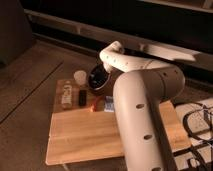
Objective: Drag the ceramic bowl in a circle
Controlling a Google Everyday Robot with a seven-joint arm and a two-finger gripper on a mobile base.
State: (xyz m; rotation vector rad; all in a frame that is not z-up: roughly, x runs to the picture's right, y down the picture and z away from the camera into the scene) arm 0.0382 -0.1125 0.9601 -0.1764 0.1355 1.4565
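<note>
One ceramic bowl (96,81) is at the far edge of the desk (85,132), just beside a white cup (80,76), gripper (103,71) down at its rim; whether it grips cannot be told.

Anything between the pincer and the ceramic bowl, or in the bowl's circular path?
Nothing visible separates them: the pincer is at the ceramic bowl. The white cup stands close beside the bowl and may obstruct a wide circle.
</note>
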